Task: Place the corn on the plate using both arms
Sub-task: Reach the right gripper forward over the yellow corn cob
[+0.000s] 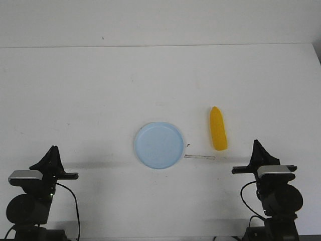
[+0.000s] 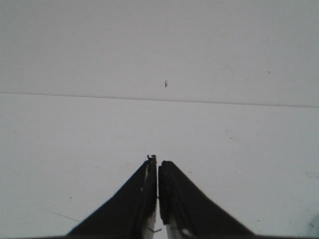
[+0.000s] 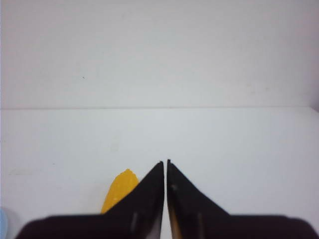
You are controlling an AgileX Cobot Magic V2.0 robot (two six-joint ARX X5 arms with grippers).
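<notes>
Both closed tools, left (image 2: 157,167) and right (image 3: 165,167), are gripping nothing; bumpy corn (image 1: 217,128), right of the plate (image 1: 158,145), is lying still.

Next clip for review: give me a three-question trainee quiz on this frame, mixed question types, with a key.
1. True or false: the corn already lies on the plate.
2. Which arm's tool is nearer the corn: A) left tool B) right tool
3. Fill in: both tools are ____ (open/shut).

Key: 1 false, it lies on the table beside the plate, not touching it. 2 B. 3 shut; both wrist views show the fingers together.
</notes>
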